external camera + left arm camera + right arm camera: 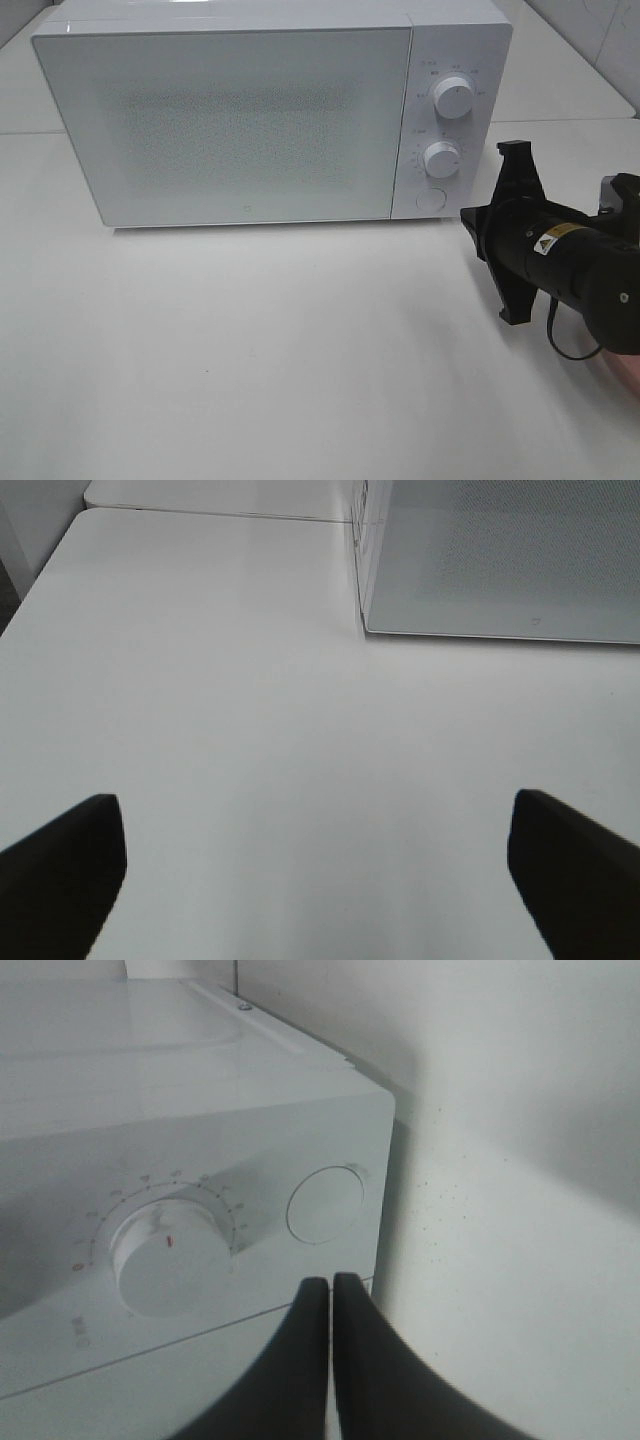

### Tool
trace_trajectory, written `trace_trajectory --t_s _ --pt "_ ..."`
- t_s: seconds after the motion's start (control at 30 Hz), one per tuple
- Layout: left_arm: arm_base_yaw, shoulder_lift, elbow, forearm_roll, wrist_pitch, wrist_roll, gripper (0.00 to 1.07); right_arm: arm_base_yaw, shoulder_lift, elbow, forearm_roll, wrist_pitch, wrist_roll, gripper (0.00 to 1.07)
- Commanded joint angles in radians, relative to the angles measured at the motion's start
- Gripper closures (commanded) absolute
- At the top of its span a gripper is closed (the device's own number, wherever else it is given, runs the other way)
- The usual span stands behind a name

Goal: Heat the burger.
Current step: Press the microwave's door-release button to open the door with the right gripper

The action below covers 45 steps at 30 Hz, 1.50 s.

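Closest to the high camera is plain white table (250, 350). Over at the right edge a black arm (575, 270) comes in low across it, with a sliver of something pink (628, 378) peeking out behind it; too little shows to say what that is.

The left gripper (315, 865) only turns up in its own wrist view. Its jaws are spread wide, one dark finger (60, 875) at each side of the picture, and only table (300, 730) shows between them. Further out in that view you get the lower front corner of the microwave (500, 560).

The right gripper (468, 215) points at the microwave (250, 120). Its jaws are pressed together, pinching nothing, and the wrist view shows the two tips of the right gripper (330, 1285) meeting in a thin line. They sit just in front of the control panel's bottom corner, right by the round button (325, 1205) and beside the lower knob (170, 1260). I can't tell whether they touch the panel.

From the high view the panel stacks up as round button (431, 198), lower knob (441, 158), then upper knob (454, 98). The door (230, 125) is shut, and its dotted window is too cloudy to see through.

As for the burger, it doesn't show in any view, so I can't say where it is.
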<state>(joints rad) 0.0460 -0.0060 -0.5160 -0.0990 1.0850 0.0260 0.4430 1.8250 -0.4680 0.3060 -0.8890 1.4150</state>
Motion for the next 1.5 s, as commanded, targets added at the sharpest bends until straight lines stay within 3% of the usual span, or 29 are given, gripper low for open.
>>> trace_trajectory --t_s 0.03,0.43,0.93,1.5 --pt "0.000 -0.016 0.001 -0.006 -0.016 -0.005 0.11 -0.015 0.030 -0.051 -0.031 0.009 0.006 1.07" --pt "0.000 -0.016 0.001 -0.006 -0.016 -0.005 0.11 -0.049 0.172 -0.229 -0.059 0.051 0.006 1.07" --pt "0.000 -0.016 0.001 -0.006 -0.016 -0.005 0.11 -0.060 0.252 -0.313 -0.054 0.054 0.007 1.07" --pt "0.000 -0.016 0.001 -0.006 -0.016 -0.005 0.11 -0.060 0.256 -0.320 -0.030 -0.317 -0.002 1.07"
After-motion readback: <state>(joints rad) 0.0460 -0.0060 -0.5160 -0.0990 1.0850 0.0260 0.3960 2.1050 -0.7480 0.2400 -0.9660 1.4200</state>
